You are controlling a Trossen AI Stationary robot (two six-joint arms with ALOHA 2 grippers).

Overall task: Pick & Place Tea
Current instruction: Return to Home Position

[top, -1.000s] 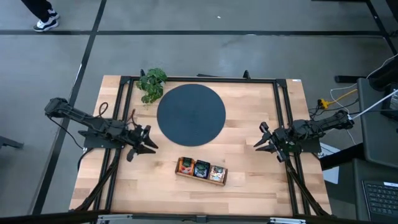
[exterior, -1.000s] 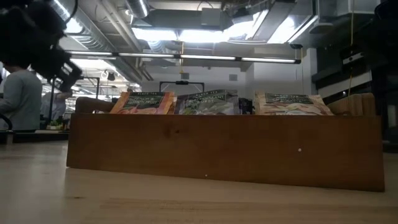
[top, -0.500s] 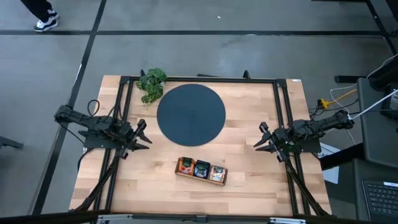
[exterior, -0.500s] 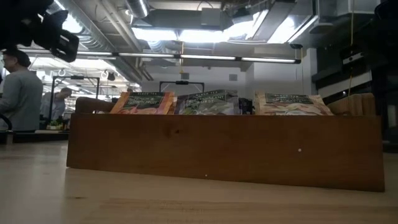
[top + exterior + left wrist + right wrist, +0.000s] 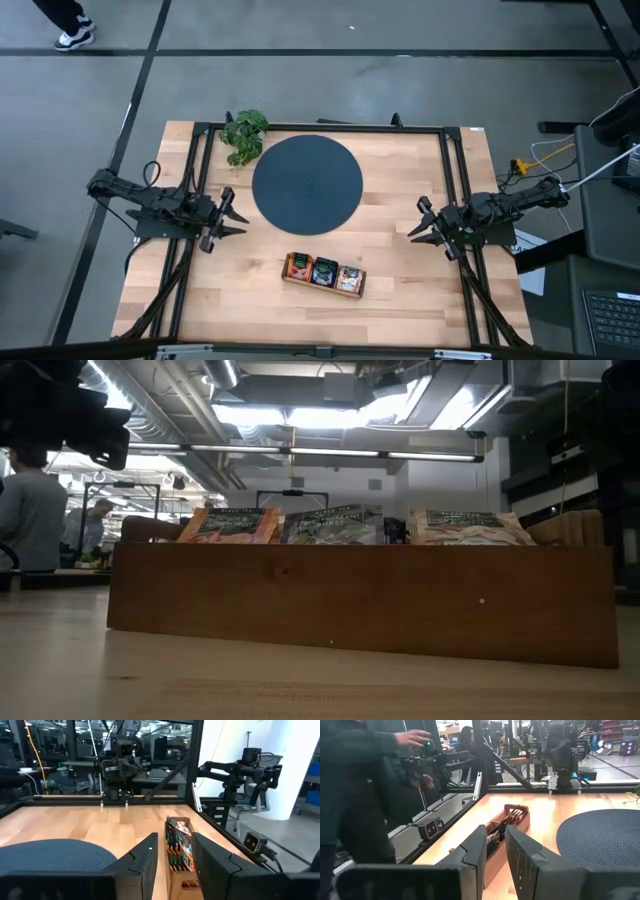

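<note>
On the desk (image 5: 400, 300) the left arm has risen a bit and turned vs. a sec ago and is now folded beside the round mat (image 5: 307, 184). The right arm hasn't budged and is parked at the opposite edge. That reads as wrap-up: sorting done, arms going home. The tray (image 5: 360, 600) sits near the mat, between the arms and well apart from both, w/ the tea (image 5: 325, 270) standing in all 3 sections. Left hand (image 5: 233, 212) is slightly open, holding nothing; right hand (image 5: 416, 220) is likewise open & empty.
</note>
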